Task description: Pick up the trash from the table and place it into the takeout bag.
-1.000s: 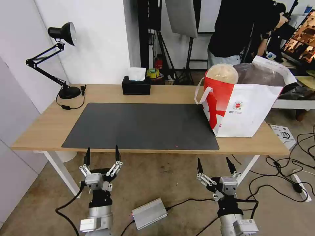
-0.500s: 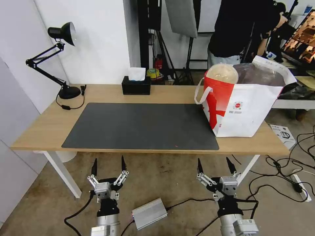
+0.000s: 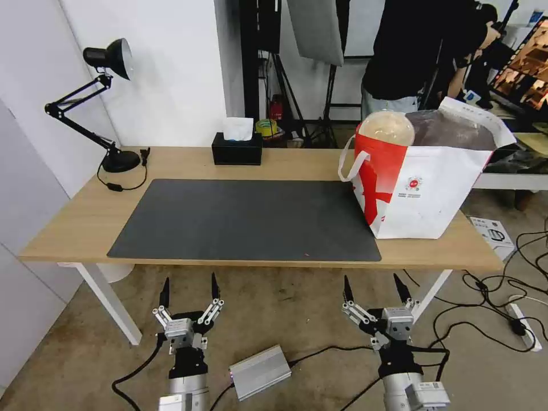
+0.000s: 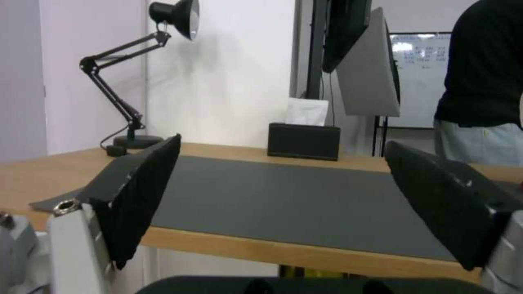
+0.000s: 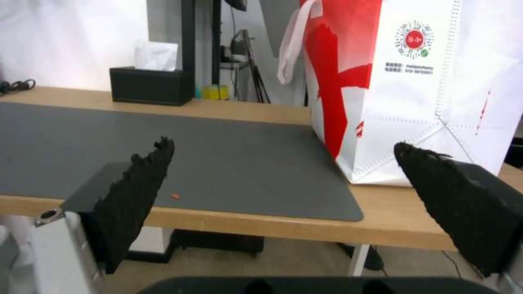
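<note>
The takeout bag (image 3: 422, 200) stands upright on the right end of the table (image 3: 85, 217), partly on the dark grey mat (image 3: 245, 220). A beige lidded paper bowl (image 3: 386, 127) pokes out of the bag's open top at its left corner. On the mat's front edge lies a tiny red scrap (image 3: 306, 254). My left gripper (image 3: 189, 282) and right gripper (image 3: 371, 282) hang above and in front of the table's front edge, both open, holding nothing. In the right wrist view the bag (image 5: 436, 94) stands beyond the open right gripper (image 5: 284, 143).
A black tissue box (image 3: 236, 149) sits at the back middle, and a black desk lamp (image 3: 121, 161) at the back left corner. On the floor lie a silver metal box (image 3: 260, 371) between my arms, and cables (image 3: 502, 319) and a white carton (image 3: 491, 231) to the right.
The left gripper has dropped lower, away from the table's front edge, and shifted slightly right, then stopped. The right gripper and the things on the table have not moved.
</note>
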Tool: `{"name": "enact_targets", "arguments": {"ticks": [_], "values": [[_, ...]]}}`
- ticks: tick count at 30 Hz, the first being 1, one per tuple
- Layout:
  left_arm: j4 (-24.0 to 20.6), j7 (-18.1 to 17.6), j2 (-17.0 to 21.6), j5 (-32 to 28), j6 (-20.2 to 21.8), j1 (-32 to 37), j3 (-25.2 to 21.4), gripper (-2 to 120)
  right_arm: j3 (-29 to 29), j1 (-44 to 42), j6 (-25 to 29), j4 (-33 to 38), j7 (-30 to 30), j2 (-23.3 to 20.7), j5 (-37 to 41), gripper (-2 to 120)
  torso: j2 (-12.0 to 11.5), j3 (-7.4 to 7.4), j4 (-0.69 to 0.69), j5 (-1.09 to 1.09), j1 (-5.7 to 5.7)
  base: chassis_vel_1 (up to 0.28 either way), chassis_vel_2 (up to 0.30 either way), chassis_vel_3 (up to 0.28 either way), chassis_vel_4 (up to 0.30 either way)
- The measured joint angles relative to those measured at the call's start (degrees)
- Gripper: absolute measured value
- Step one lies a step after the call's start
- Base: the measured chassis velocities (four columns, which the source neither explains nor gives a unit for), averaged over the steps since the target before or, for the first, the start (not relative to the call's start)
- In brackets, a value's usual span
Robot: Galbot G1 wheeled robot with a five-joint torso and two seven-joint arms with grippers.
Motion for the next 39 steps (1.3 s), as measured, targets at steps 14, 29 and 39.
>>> {"name": "enact_targets", "arguments": {"ticks": [14, 29, 39], "values": [[0.0, 0.0, 0.0, -0.1, 0.1, 0.0, 0.0, 100, 0.0, 0.0, 0.0, 0.0, 0.0, 0.0, 0.0, 100, 0.0, 0.0, 0.0, 0.0, 0.0, 0.0, 0.0, 0.0, 0.0], [-0.1, 0.0, 0.1, -0.1, 0.1, -0.1, 0.0, 100, 0.0, 0.0, 0.0, 0.0, 0.0, 0.0, 0.0, 100, 0.0, 0.0, 0.0, 0.0, 0.0, 0.0, 0.0, 0.0, 0.0], [-0.1, 0.0, 0.1, -0.1, 0.1, -0.1, 0.0, 100, 0.0, 0.0, 0.0, 0.0, 0.0, 0.0, 0.0, 100, 0.0, 0.0, 0.0, 0.0, 0.0, 0.0, 0.0, 0.0, 0.0]]}}
